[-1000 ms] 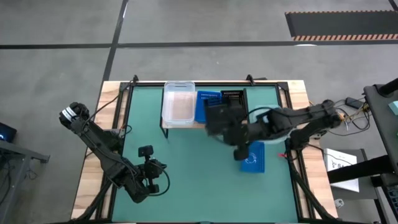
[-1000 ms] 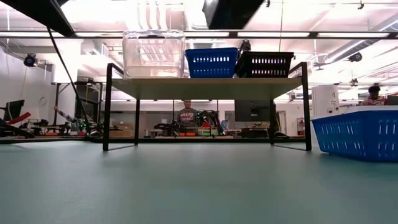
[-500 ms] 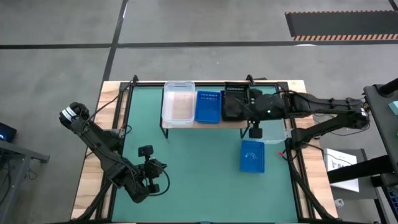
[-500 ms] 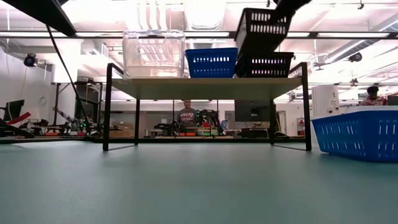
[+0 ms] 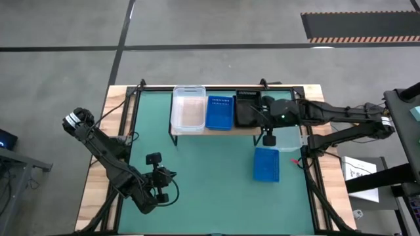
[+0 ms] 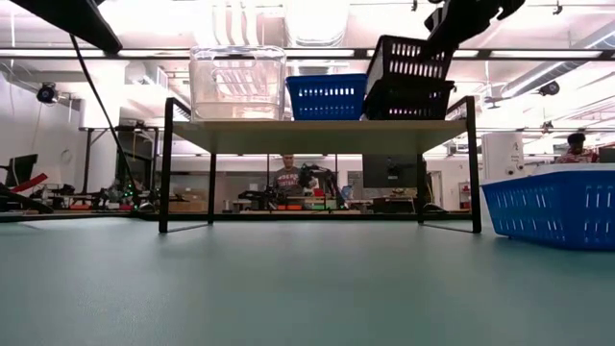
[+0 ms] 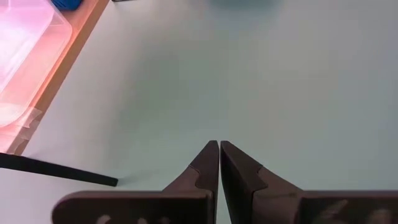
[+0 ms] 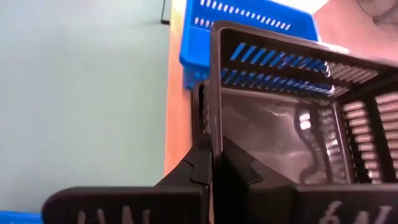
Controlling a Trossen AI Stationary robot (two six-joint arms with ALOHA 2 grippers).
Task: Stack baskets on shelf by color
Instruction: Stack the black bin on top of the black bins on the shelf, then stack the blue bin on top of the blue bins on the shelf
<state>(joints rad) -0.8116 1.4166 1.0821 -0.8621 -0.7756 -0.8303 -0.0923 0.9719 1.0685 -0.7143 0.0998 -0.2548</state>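
Meanwhile the left gripper [image 5: 162, 184] is idling clenched near the table's front. On the shelf [image 6: 317, 135], clear tub [image 5: 188, 109], blue basket [image 5: 220, 113]; the right gripper [image 8: 214, 163] is pinching a black basket [image 6: 407, 61] tilted over another; misalignment risks jamming or sliding off.

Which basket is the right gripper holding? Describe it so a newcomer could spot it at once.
Start at the wood-topped shelf at the table's far edge. At its right end, beside the blue basket, a black mesh basket held by the right gripper sits tilted in another black one. It is the only basket not level.
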